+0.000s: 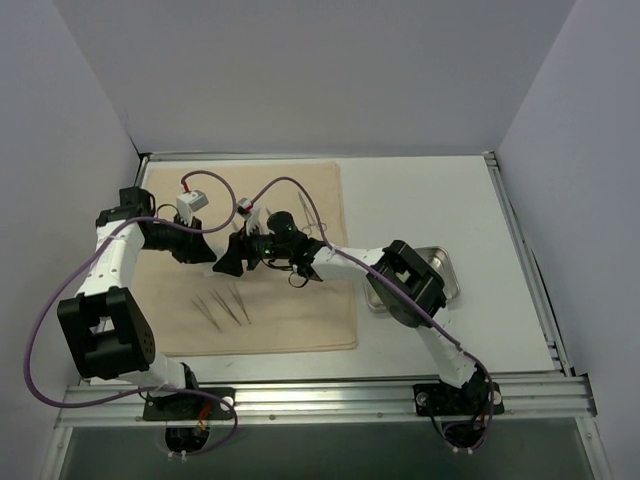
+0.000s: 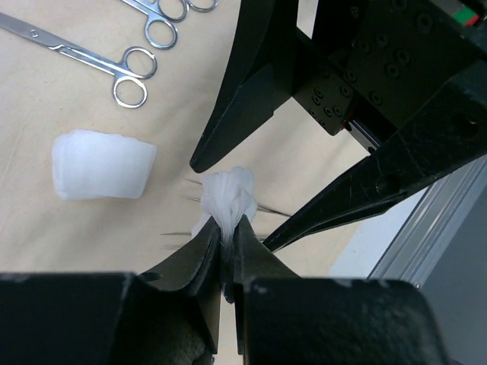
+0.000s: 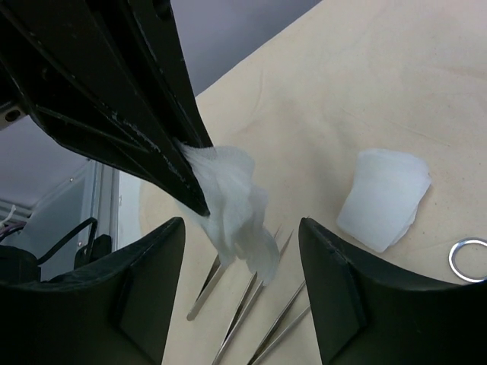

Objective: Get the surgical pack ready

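Top view: cloth [image 1: 290, 300] spread flat on left half of worktop [image 1: 420, 200]; tray [image 1: 450, 272] on bare worktop just right of cloth, partly hidden by right arm; tweezers [image 1: 222, 308] lie on near part of cloth; forceps [image 2: 84, 53] lie on cloth toward far edge; both arms reach in over middle of cloth, tips close together. Left wrist view: left pincer [image 2: 227, 228] narrow, clamped on held packet [image 2: 228, 194], white and crumpled, which sticks out past the fingertips; second packet [image 2: 103, 166], white, folded, lies flat on cloth between forceps and left pincer, apart from both. Right wrist view: right pincer [image 3: 242, 224] wide, holding nothing, one finger on each side of held packet; held packet hangs from left pincer's tips above tweezers, clear of cloth; cannot tell whether right fingers [image 3: 144, 289] touch it; second packet sits on cloth to the right, well outside the gap.
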Available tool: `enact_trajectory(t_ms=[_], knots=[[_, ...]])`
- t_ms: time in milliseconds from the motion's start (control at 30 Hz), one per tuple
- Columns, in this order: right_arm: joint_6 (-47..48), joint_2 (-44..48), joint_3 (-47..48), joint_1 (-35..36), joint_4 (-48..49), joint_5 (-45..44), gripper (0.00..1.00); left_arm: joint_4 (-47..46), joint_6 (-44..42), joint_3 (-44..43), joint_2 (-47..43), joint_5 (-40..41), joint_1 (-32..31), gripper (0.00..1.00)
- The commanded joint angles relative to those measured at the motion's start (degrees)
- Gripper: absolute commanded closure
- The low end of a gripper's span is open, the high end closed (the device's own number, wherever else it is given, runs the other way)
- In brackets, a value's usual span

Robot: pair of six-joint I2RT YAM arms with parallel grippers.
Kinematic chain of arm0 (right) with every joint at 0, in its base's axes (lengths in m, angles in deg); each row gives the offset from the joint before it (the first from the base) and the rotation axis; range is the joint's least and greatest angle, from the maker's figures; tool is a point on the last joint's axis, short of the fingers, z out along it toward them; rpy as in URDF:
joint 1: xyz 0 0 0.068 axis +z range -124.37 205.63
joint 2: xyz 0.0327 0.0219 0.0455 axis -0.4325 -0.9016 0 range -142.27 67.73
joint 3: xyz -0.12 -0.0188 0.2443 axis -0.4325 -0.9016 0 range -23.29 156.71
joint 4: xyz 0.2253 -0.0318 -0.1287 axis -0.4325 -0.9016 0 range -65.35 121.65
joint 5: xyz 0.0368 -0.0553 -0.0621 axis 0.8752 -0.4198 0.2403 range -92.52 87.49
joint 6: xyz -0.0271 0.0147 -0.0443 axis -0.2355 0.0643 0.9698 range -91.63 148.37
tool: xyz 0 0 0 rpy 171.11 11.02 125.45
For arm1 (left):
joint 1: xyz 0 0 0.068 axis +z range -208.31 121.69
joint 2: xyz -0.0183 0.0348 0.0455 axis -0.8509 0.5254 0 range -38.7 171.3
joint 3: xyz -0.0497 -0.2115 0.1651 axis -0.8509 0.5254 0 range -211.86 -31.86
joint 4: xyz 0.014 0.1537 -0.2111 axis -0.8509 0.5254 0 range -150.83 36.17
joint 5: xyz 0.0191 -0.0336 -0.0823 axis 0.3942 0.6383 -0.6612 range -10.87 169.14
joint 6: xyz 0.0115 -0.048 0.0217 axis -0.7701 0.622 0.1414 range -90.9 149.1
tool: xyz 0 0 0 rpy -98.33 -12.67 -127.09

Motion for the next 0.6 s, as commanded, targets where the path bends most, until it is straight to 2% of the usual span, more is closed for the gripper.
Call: enact_trajectory(t_ms=[0, 100, 167, 200, 267, 300, 333, 367, 400, 433, 533, 567], knots=[[2.18, 2.82, 1.84, -0.07, -0.06, 0.98, 0.44, 2.91, -3.4, -2.58, -1.15, -4.95, -0.26, 0.98], [1.92, 1.76, 3.43, 0.2, -0.5, 1.51, 0.5, 3.26, -3.49, -2.76, -1.59, -6.09, -0.35, 0.98], [1.22, 1.58, 3.25, 0.11, 0.29, 1.95, 0.59, 3.78, -3.67, -3.19, -1.77, -6.7, -0.26, 0.98], [1.13, 1.66, 3.17, 0.2, 0.64, 2.13, 0.67, 3.87, -3.75, -3.37, -1.85, -6.79, -0.26, 0.98], [0.43, 2.02, 2.64, 0.11, 1.86, 2.31, 0.78, 4.05, -3.75, -3.63, -1.77, -6.71, -0.35, 0.98], [0.34, 2.63, 2.38, 0.11, 2.22, 2.31, 0.9, 4.05, -3.84, -3.72, -1.68, -6.71, -0.35, 0.96], [0.33, 2.89, 2.29, 0.02, 2.4, 2.31, 0.95, 4.22, -4.1, -3.72, -1.59, -6.79, -0.26, 0.91], [0.6, 3.51, 2.11, 0.11, 2.23, 2.31, 0.99, 4.31, -4.02, -3.72, -1.5, -6.71, -0.34, 0.82], [0.86, 3.86, 1.85, 0.11, 2.05, 2.13, 1.0, 4.31, -3.85, -3.72, -1.59, -6.36, -0.35, 0.52], [1.04, 4.47, 1.59, 0.11, 1.79, 2.04, 1.0, 3.96, -3.15, -3.81, -1.76, -6.18, -0.35, 0.41], [2.26, 7.28, -0.87, -0.07, 1.17, 0.82, 1.0, 5.44, -2.26, -5.56, -2.73, -5.91, -0.26, 0.24], [2.88, 8.25, -1.49, -0.15, -0.14, -0.32, 1.0, 6.33, -2.17, -7.66, -3.08, -6.09, -0.08, 0.23]])
